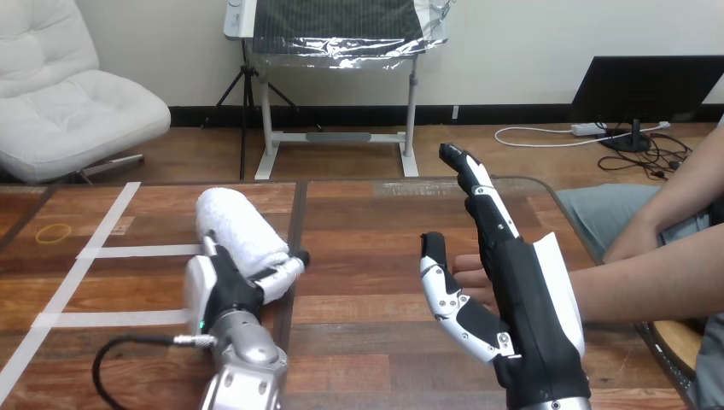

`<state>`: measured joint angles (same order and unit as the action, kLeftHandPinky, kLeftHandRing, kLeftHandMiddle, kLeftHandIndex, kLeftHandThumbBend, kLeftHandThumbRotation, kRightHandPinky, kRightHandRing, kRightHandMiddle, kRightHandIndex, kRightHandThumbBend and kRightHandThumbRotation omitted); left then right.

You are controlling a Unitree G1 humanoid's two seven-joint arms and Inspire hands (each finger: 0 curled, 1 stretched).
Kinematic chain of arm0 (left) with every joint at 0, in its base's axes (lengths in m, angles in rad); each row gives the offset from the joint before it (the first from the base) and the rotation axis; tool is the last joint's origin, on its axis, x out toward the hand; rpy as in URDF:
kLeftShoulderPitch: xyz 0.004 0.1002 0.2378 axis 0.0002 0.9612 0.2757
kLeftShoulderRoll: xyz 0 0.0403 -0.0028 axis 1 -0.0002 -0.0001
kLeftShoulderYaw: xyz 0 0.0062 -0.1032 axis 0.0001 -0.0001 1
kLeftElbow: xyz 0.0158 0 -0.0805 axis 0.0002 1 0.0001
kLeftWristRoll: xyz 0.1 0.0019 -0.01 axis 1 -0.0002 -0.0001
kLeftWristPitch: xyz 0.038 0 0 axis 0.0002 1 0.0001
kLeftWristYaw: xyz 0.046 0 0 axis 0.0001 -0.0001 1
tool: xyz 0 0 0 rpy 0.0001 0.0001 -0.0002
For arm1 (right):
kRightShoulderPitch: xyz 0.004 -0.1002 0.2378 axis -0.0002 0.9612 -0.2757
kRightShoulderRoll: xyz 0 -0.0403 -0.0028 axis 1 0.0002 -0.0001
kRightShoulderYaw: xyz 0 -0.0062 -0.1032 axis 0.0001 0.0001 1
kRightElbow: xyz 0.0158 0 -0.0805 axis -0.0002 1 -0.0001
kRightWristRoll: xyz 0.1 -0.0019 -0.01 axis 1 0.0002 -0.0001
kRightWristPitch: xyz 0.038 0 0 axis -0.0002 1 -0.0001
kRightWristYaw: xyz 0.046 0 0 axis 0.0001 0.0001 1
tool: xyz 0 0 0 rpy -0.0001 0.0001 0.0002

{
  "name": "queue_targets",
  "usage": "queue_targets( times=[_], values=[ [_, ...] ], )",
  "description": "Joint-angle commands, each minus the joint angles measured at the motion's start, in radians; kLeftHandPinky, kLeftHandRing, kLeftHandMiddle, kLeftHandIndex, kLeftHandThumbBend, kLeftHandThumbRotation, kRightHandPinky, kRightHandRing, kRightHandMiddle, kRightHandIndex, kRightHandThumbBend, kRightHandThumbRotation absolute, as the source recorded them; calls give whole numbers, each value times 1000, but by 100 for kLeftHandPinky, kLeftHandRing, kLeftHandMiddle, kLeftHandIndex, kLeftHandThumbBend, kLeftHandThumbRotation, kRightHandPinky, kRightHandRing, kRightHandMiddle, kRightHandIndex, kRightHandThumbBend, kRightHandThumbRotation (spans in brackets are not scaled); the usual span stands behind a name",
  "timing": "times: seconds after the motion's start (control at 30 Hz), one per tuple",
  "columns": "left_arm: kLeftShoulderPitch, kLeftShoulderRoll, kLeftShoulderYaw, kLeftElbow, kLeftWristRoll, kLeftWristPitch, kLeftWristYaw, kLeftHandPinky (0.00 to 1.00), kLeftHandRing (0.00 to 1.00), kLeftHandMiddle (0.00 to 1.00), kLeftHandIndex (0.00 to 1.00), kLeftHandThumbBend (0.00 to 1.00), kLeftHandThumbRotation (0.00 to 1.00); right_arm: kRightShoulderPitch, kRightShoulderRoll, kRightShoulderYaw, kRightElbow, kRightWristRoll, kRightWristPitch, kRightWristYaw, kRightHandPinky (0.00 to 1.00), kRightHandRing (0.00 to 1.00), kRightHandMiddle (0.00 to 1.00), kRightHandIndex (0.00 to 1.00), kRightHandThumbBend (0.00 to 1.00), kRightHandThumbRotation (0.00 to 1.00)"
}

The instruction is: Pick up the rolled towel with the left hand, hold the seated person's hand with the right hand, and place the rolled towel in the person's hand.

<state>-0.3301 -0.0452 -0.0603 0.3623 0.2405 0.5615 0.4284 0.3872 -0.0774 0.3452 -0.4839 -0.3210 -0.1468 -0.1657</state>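
Two hands busy: rolled towel [239, 224] not yet gripped, person's hand [471, 272] not yet held.
Our left hand [229, 286] is at the rolled towel left of the table's [359, 222] middle. Our right hand [521, 299] stands straight-fingered just beside the person's hand, which reaches in from the right edge. Next, we judge, the right hand must curl round it before the towel crosses over.

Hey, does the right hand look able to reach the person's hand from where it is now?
Probably yes. The right hand is open with straight fingers, and the person's hand shows just behind it, between its thumb and fingers, with nothing in the way.
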Motion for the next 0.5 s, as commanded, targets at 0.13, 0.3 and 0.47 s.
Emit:
queue_targets(
  times=[0.13,0.3,0.47],
  values=[
    [-134,108,-153,68,167,102,-111,78,87,95,99,71,38,-37,37,-6,-47,12,2,8,100,100,100,94,0,0],
    [-151,150,-227,86,252,144,-178,72,82,90,96,72,41,-35,35,-7,-46,13,3,11,100,100,100,94,0,0],
    [-170,183,-298,105,333,192,-234,63,73,81,89,74,43,-33,35,-8,-50,1,9,10,100,100,100,95,0,0]
  ],
)
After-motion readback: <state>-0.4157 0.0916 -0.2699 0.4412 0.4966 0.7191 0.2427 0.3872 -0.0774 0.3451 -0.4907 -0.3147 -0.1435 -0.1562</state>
